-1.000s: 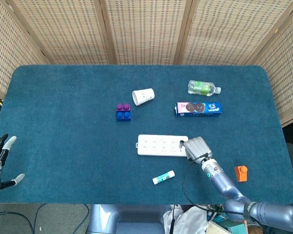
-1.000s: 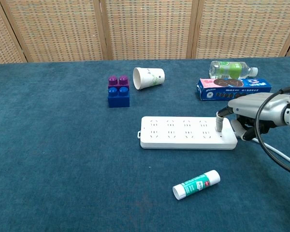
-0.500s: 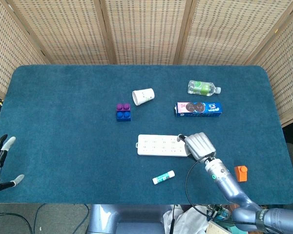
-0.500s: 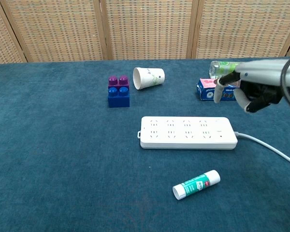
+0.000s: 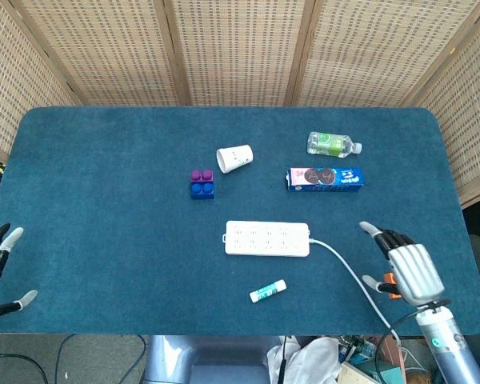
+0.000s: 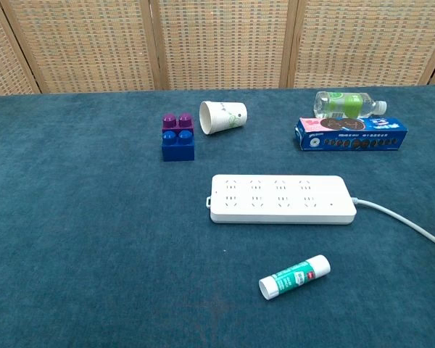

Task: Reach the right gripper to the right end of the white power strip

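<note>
- The white power strip is laid flat near the middle of the desk, its long side running left to right, with its cord trailing off the right end toward the desk's near edge; that end is left uncovered and free to be approached.
- The right robot hand is seen only in the head view, well apart from the strip's right end, near the desk's right front corner, with the fingers spread and nothing held.
- A small orange object is partly hidden beside that hand; contact cannot be judged.
- The left robot hand is shown only at the left frame edge, fingers apart, apparently empty.
- By this reading, the reach is already accomplished, and the right hand has since withdrawn.
</note>
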### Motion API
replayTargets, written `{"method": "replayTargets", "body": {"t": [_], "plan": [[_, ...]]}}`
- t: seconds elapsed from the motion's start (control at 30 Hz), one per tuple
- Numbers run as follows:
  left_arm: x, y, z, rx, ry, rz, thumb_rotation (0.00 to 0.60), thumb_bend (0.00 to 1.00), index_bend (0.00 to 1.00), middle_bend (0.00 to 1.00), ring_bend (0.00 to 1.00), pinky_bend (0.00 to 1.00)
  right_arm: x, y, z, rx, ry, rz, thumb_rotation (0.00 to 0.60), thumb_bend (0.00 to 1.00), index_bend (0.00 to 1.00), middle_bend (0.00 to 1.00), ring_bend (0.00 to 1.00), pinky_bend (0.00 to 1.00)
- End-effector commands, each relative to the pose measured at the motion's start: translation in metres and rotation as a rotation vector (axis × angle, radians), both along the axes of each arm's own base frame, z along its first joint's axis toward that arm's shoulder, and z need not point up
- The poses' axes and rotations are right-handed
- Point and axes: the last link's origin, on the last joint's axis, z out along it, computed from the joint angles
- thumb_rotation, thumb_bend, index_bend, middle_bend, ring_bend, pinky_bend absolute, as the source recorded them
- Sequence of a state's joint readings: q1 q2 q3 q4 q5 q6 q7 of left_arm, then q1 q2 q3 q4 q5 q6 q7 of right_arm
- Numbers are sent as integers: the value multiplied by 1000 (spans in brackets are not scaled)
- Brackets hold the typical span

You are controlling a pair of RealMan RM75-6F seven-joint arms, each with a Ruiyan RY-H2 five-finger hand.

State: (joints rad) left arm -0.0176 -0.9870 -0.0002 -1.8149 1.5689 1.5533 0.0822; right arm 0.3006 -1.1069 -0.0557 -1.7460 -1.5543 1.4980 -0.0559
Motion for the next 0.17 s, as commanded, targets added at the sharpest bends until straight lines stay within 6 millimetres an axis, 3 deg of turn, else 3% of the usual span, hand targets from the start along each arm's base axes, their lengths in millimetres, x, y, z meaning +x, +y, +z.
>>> {"method": "replayTargets", "body": {"t": [0.03,0.17], "plan": [[0,-2,0,1,0,-5,600,0,0,0,0,0,-23,23,4,-53,43,-25,600,0,0,0,0,0],[0,-3,2,9,3,-5,600,0,0,0,0,0,-38,36,3,-107,67,-43,600,0,0,0,0,0]]}}
